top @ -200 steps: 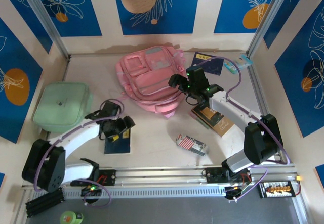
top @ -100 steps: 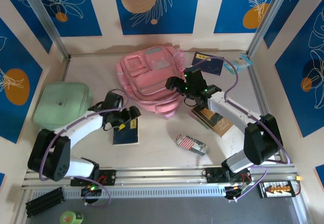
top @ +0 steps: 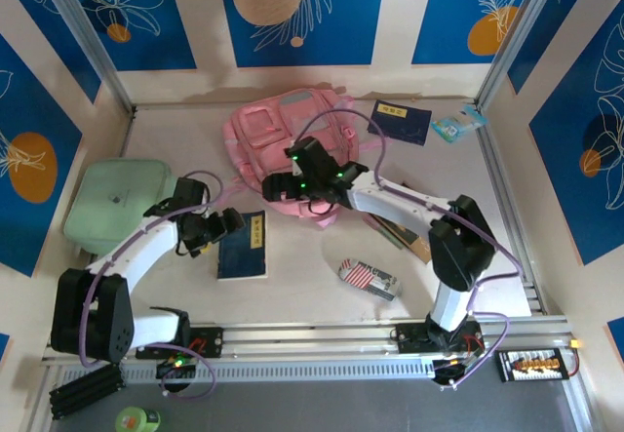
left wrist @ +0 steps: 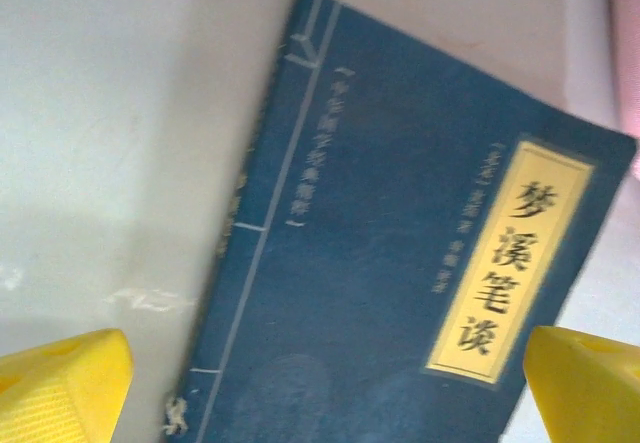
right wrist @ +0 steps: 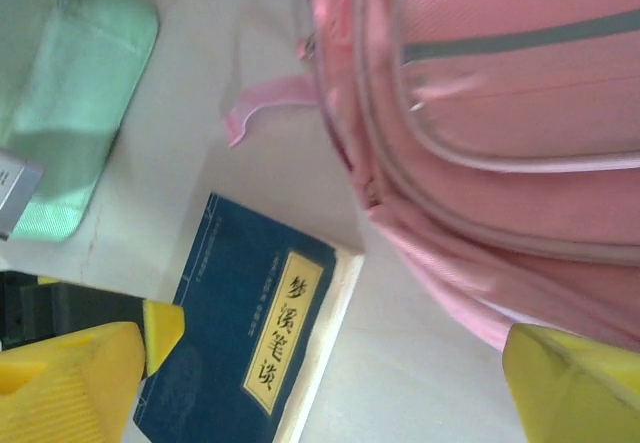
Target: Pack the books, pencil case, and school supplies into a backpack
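Very little of the packing is done, as far as you can see here. The backpack (top: pixel 292 149) lies flat at the far middle of the tabletop (top: pixel 302 266), and nothing is visibly going into it. From overhead the zip line is too small to read, so you probably cannot count on the main compartment being open.

Your left end effector (top: pixel 226 225) is released, with its jaws spread wide. It hangs just above a navy book (top: pixel 244 245) that lies flat near the backpack's front edge. In the left wrist view the yellow fingers (left wrist: pixel 60 388) sit at either side of the cover, and nothing is gripped.

Your right end effector (top: pixel 278 188) is also released and carries nothing. It is poised over the near edge of the backpack, with the same book below it.

The rest waits outside the bag:
- A second navy book (top: pixel 402 120) lies beyond the backpack's right side.
- A tan-and-black notebook (top: pixel 414 245) sits partly under the right arm.
- The striped pencil case (top: pixel 369 278) is near the front rail.

The mint-green case (top: pixel 117 203) on the left is not part of the job.

You have yet to open or hold the bag, load each book and add the pencil case.
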